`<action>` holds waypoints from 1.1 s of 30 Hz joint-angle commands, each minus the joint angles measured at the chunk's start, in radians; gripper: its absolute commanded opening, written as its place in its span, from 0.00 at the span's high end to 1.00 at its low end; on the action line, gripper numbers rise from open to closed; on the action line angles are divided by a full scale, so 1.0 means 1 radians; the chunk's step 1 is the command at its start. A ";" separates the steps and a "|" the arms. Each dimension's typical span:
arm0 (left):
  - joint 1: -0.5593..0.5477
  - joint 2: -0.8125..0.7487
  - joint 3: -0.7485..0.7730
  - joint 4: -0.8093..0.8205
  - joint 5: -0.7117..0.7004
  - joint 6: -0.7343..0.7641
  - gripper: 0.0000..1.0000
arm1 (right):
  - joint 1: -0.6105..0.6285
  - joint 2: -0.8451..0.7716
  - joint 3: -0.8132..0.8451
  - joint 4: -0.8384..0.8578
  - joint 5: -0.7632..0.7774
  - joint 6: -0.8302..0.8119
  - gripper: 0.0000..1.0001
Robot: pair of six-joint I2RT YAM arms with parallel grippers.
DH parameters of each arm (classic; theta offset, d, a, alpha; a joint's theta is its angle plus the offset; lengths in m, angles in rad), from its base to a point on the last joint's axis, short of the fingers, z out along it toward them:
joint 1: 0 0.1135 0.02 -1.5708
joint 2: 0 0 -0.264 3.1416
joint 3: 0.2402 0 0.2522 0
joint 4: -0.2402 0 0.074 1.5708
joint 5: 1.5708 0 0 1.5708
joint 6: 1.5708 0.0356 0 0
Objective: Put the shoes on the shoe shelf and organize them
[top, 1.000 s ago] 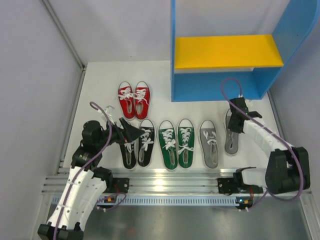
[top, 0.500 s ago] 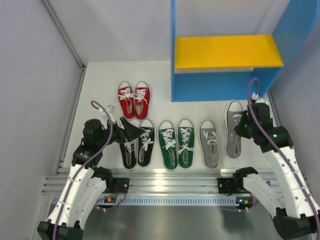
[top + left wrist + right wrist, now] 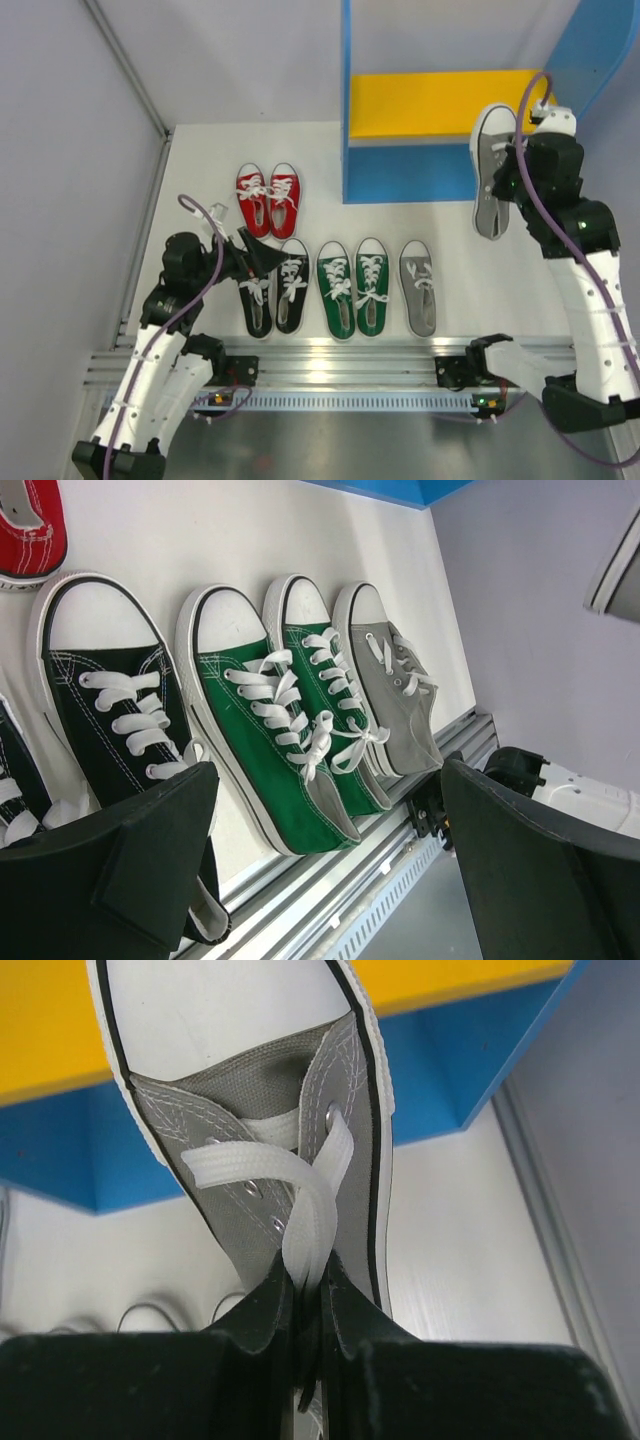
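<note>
My right gripper [image 3: 512,178] is shut on a grey shoe [image 3: 492,168] and holds it in the air in front of the blue shelf [image 3: 445,175], toe toward the yellow board [image 3: 440,102]. In the right wrist view the jaws pinch the grey shoe [image 3: 270,1140] at its laces and tongue. The other grey shoe [image 3: 418,287] lies on the floor beside the green pair [image 3: 353,286]. The black pair [image 3: 275,287] and the red pair [image 3: 268,199] lie to the left. My left gripper [image 3: 262,262] is open over the black pair; its wrist view shows the black shoe [image 3: 115,720], the green pair [image 3: 290,715] and the grey shoe [image 3: 400,695].
The shelf's blue side wall [image 3: 590,50] rises right of the raised shoe. Grey walls close both sides. A metal rail [image 3: 330,365] runs along the near edge behind the shoes' heels, also seen in the left wrist view [image 3: 330,890].
My right arm has lifted the grey shoe off the floor and carried it up and away to the front of the shelf. The left arm has barely moved.
</note>
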 commanded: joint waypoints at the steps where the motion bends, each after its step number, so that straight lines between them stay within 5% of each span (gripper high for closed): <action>1: -0.004 0.010 0.063 0.015 0.007 0.035 0.02 | 0.009 0.100 0.119 0.266 0.165 -0.116 1.00; 7: -0.004 0.012 0.068 0.014 0.014 0.040 0.02 | -0.025 0.320 0.326 0.399 0.230 -0.282 1.00; 21: -0.004 -0.037 0.074 -0.058 0.011 0.052 0.02 | -0.400 0.590 0.538 0.552 -0.385 -0.262 1.00; 33: -0.004 -0.065 0.077 -0.098 -0.020 0.072 0.01 | -0.417 0.715 0.627 0.571 -0.446 -0.216 1.00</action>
